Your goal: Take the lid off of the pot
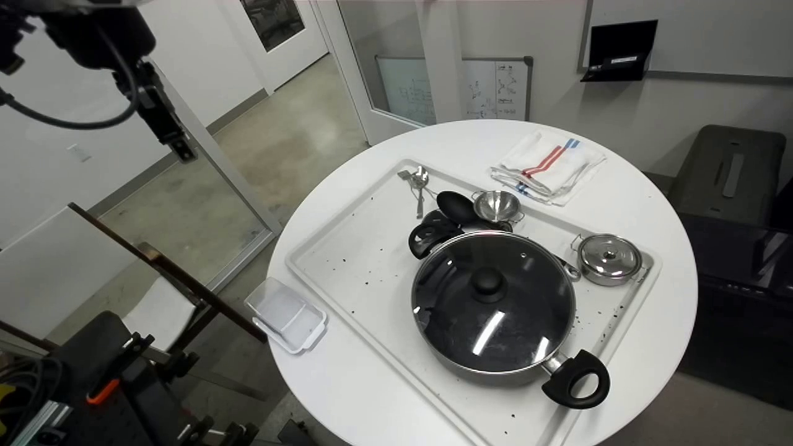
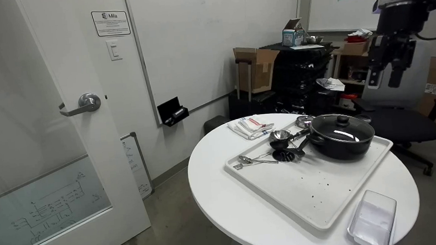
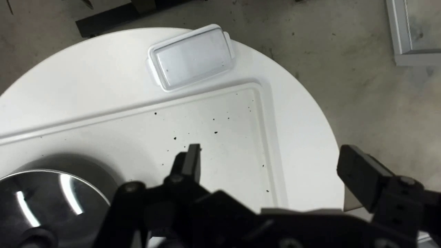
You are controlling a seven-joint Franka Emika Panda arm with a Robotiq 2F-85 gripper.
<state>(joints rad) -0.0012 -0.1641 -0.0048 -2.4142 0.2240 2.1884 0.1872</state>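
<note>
Tool (image 3: 270, 160) spread wide, gripping nothing; lid (image 1: 495, 303) on pot (image 2: 341, 151); wall sign (image 2: 111, 23) reads "Mila".

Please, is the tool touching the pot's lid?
Apart. In both exterior views, the tool hangs away from the lid, with a plain gap between them.

Tabletop (image 1: 359, 390) bright; glare streaks on lid (image 1: 494, 303); tool (image 3: 268, 162) dark, slightly blurred in wrist view.

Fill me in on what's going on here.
A robot arm is meant to take the lid off the pot, but nothing is being handled yet. The gripper is open, with nothing in it, raised well clear of the lid. The lid sits on the pot, which stands on the tray beside some utensils.
</note>
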